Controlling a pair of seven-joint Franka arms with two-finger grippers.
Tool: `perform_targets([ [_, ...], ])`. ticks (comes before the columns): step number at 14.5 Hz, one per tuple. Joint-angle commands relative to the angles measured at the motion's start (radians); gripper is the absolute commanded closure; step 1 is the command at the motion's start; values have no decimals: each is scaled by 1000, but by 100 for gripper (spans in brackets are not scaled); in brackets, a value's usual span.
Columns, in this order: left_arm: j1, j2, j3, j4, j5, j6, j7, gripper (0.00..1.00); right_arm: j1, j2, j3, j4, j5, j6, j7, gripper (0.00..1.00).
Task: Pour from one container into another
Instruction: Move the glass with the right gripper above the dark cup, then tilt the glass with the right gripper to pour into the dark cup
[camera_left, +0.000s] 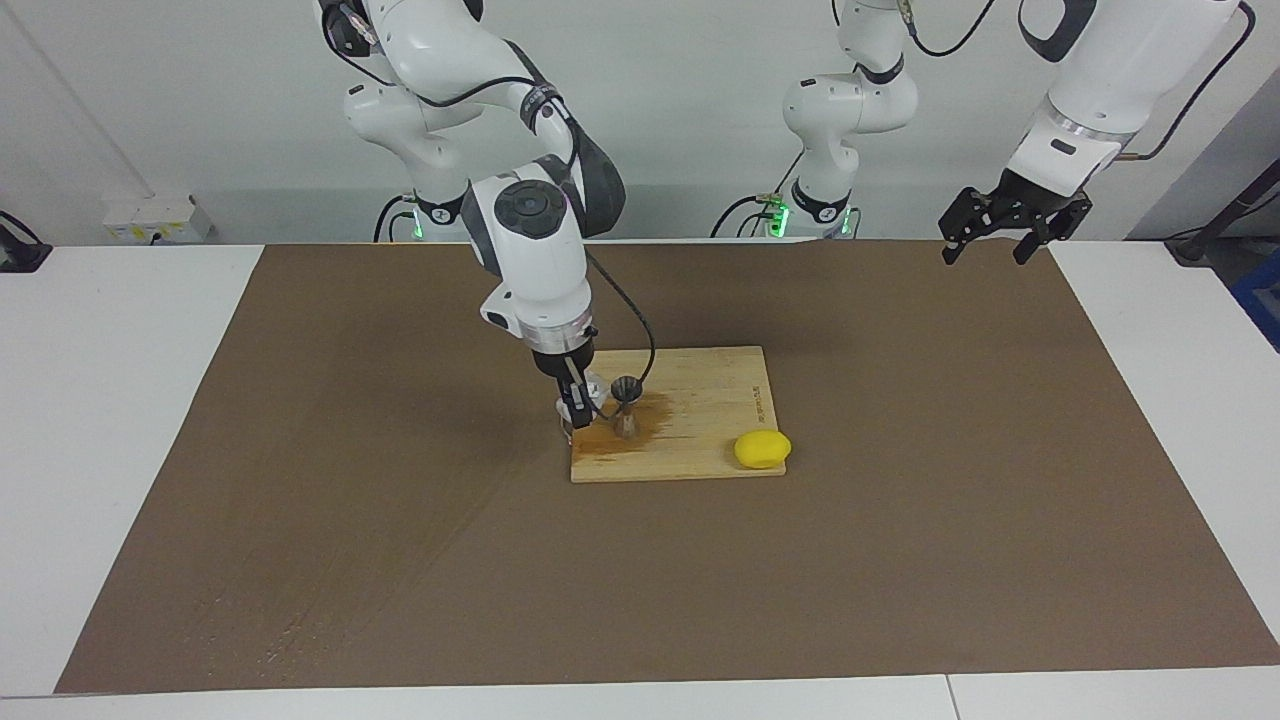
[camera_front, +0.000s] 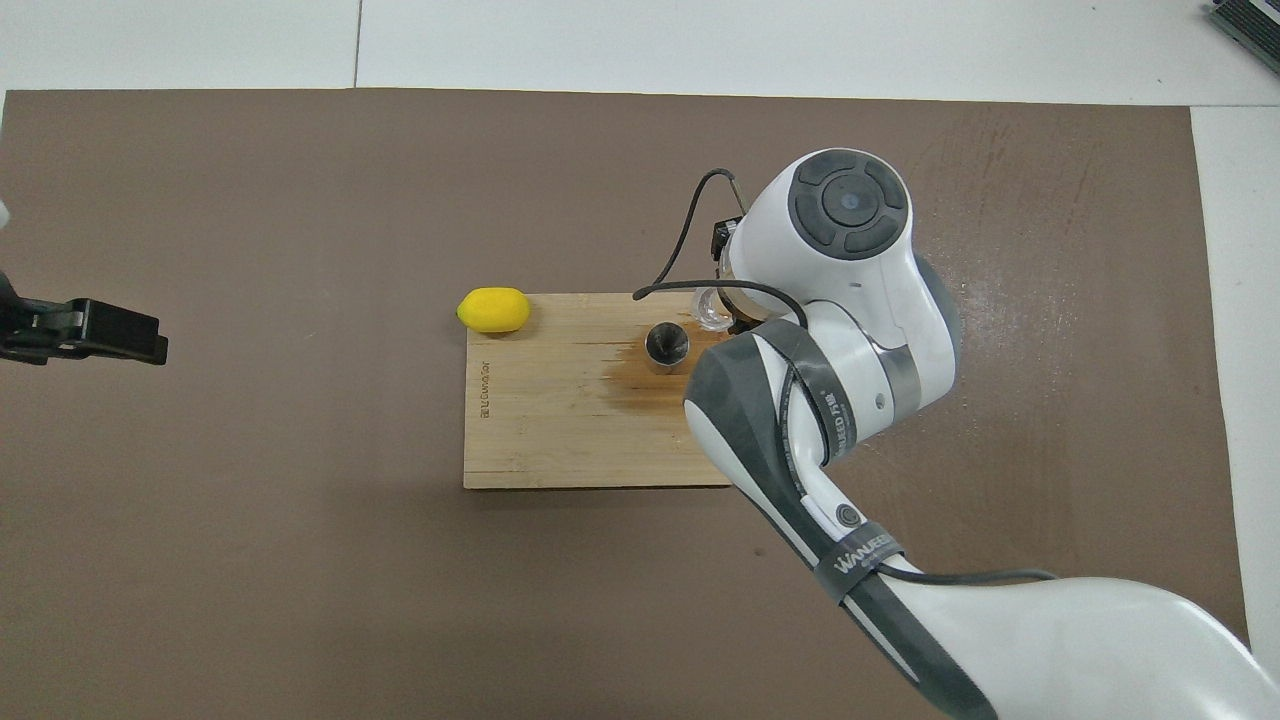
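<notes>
The small clear glass cup (camera_left: 593, 392) is close to upright just above the wooden board (camera_left: 700, 380), at the board's end toward the right arm. My right gripper (camera_left: 574, 404) is shut on it from above. In the overhead view only the rim of the cup (camera_front: 708, 307) shows beside the right arm's wrist. The grey metal jigger (camera_left: 626, 404) stands upright on the board right beside the cup, its open top (camera_front: 666, 343) facing up. My left gripper (camera_left: 984, 254) waits open and empty, high over the mat's left edge.
A brown wet stain (camera_front: 650, 384) spreads on the board around the jigger. A yellow lemon (camera_left: 762, 449) lies at the board's corner away from the robots, toward the left arm's end. A brown mat (camera_left: 300, 450) covers the table.
</notes>
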Motion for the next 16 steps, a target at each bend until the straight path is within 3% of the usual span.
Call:
perform_targets([
  [1,7,-24,-9,-13,-12,-20,6,0,20,15,2,37,-45,-24,15,100],
  [16,11,-23,-9,-13,-12,-18,6,0,99,11,4,34,-292,-58,-14,100],
])
